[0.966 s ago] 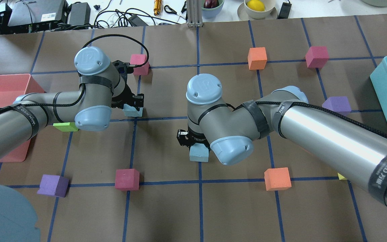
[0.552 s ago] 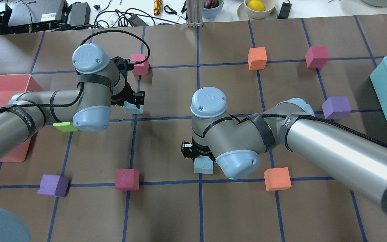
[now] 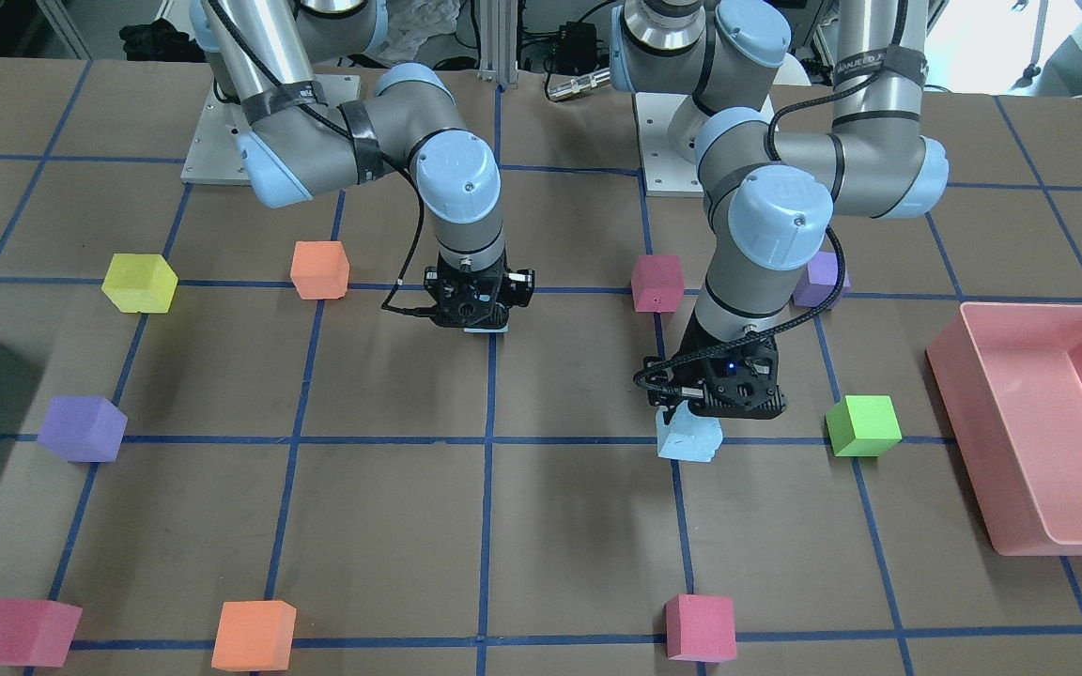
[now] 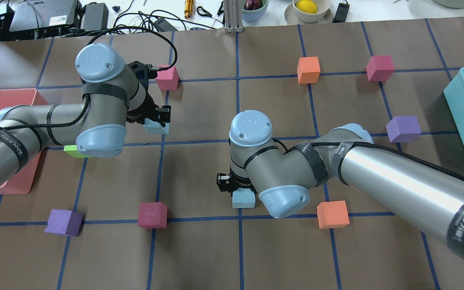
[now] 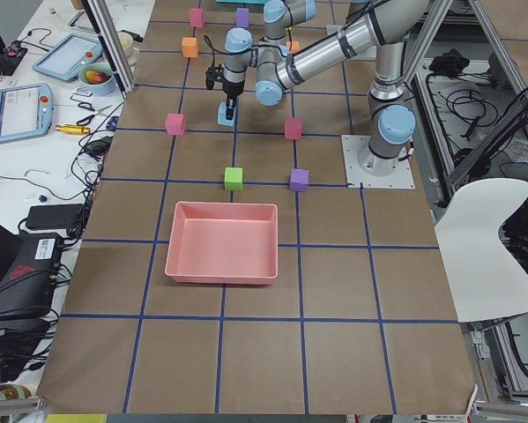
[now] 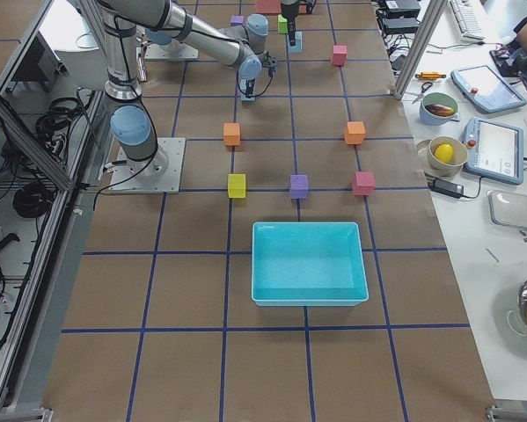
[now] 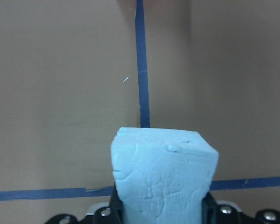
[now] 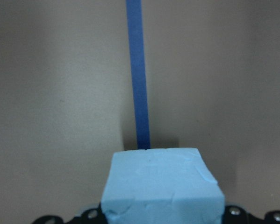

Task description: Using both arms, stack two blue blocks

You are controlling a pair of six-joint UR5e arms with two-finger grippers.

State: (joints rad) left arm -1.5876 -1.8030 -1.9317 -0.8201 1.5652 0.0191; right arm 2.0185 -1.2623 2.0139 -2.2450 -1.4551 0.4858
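**Item:** two pale sky-blue foam cubes with dented faces.

- **first blue cube** (image 3: 689, 439): pinched across opposite side faces by the black two-finger left gripper (image 3: 705, 410). It is slightly tilted and well clear of the brown tape-gridded table (image 4: 199, 100).
- **second blue cube** (image 4: 243, 199): clamped likewise in the right gripper (image 4: 234, 188), low beside a tape crossing.
- **Handling, judged:** light, soft and grippy. It dents under squeeze, so hold the flat sides.
- **Room:** there is an open stretch between the grippers. A magenta foam cube (image 4: 152, 214) and an orange foam cube (image 4: 332, 214) flank the second.

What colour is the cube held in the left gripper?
Pale sky blue; the foam cube shows best in the left wrist-mounted view.
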